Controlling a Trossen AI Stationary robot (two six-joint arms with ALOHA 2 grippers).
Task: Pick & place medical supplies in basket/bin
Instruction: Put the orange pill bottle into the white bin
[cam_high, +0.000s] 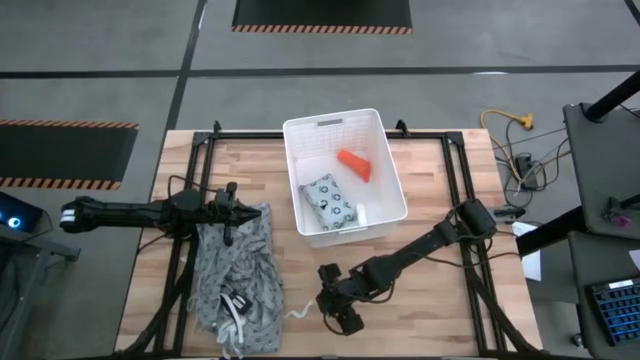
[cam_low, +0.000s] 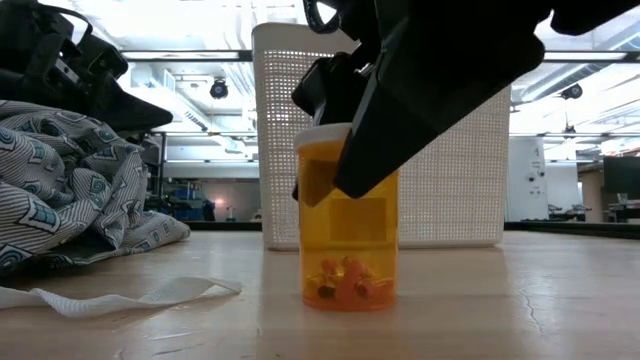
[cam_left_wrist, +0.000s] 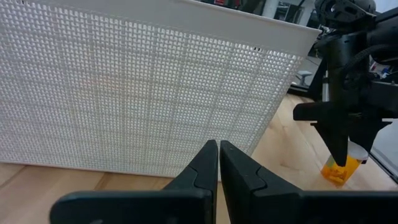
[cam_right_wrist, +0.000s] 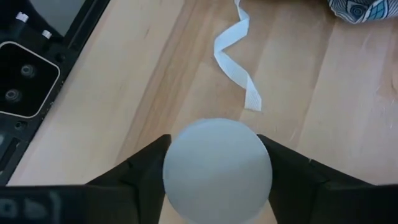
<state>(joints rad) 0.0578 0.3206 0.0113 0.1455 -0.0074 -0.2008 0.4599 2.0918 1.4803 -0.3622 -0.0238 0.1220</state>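
A clear orange pill bottle (cam_low: 348, 240) with a white round cap (cam_right_wrist: 217, 169) stands near the table's near edge, with my right gripper (cam_right_wrist: 217, 163) closing on its top. In the high view the right gripper (cam_high: 340, 305) hides the bottle. The white basket (cam_high: 345, 120) sits mid-table and holds an orange tube (cam_high: 354, 165), a grey-blue dotted packet (cam_high: 328, 200) and a small white bottle (cam_high: 361, 214). My left gripper (cam_left_wrist: 219, 148) is shut on nothing, hovering over the grey cloth (cam_high: 235, 275) to the left of the basket. My right gripper is closing on the pill bottle at its white cap (cam_right_wrist: 186, 155), one finger (cam_right_wrist: 146, 165) on each side of the round rim. The fingers come from above, pointing down. The bottle stands upright with its base (cam_low: 348, 298) on the table.
The patterned grey cloth lies bunched on the table's left part (cam_low: 70, 180). A thin white strip (cam_right_wrist: 239, 56) curls on the wood between the cloth and the pill bottle. The basket's tall wall (cam_left_wrist: 143, 93) stands close in front of the left gripper. Bare wood lies right of the bottle.
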